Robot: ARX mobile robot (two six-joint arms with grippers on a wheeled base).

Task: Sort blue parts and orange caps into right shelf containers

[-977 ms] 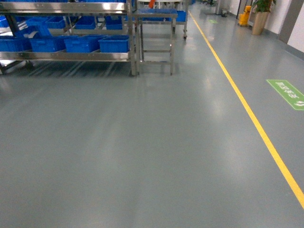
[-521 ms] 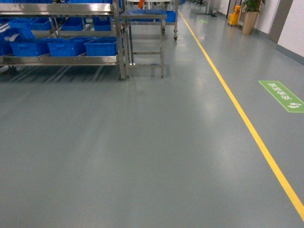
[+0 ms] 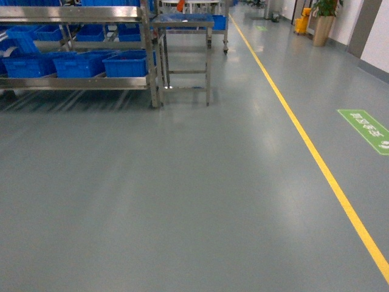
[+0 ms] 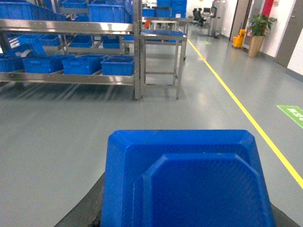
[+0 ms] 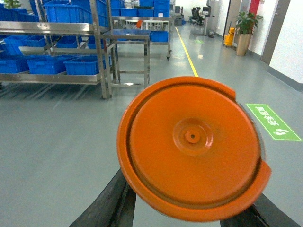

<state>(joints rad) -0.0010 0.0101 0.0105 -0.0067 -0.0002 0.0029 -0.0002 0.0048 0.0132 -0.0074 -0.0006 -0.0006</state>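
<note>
At far left of head view, steel rack (image 3: 79,45) of ribbed bright-blue plastic crates (image 3: 127,64) sits slightly lower in frame than half-second ago; base still travelling, sorting not begun. Left gripper (image 4: 189,208) clamped on smooth blue moulded part (image 4: 189,179); right gripper (image 5: 189,208) clamped on round orange plastic cap (image 5: 191,144).

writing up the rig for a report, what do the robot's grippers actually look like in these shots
Little of them shows. In the left wrist view only dark, black-looking finger edges show beside the blue part. In the right wrist view two black, gently curved fingers stick out under the orange cap. No cables or markings are visible, and the head view shows no arms.
</note>
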